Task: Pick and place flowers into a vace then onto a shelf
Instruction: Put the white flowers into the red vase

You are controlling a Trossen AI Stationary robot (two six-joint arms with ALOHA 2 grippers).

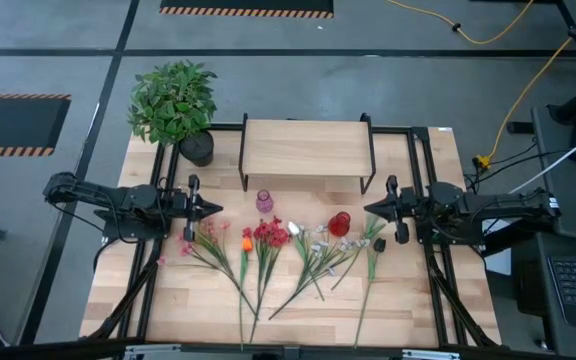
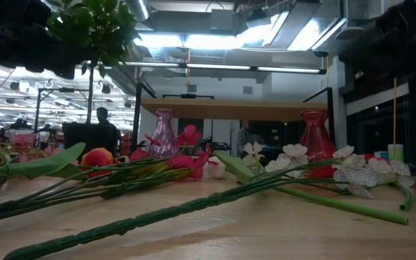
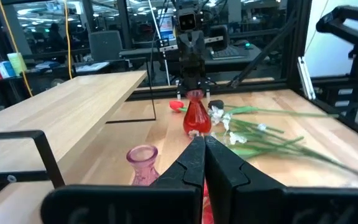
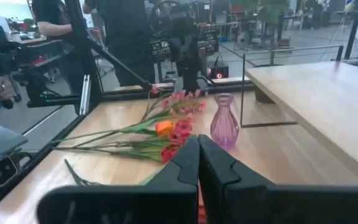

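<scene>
- On the table [image 1: 168,300] nothing of the job looks done yet, by my reading: every stem lies flat and both vases stand empty.
- Behind them I see the shelf [image 1: 305,148], its top bare.
- At its left corner sits the potted plant [image 1: 175,105], clear of the work.
- I count the flowers [image 1: 268,250] fanned across the middle of the table, blooms toward the shelf.
- My left gripper [image 1: 211,207] and right gripper [image 1: 372,209] hover at either end of the row, jaws pressed together, holding nothing.
- Pink vase [image 1: 264,202] and red vase [image 1: 340,223] stand among the blooms; I judge neither blocks a pick.
</scene>
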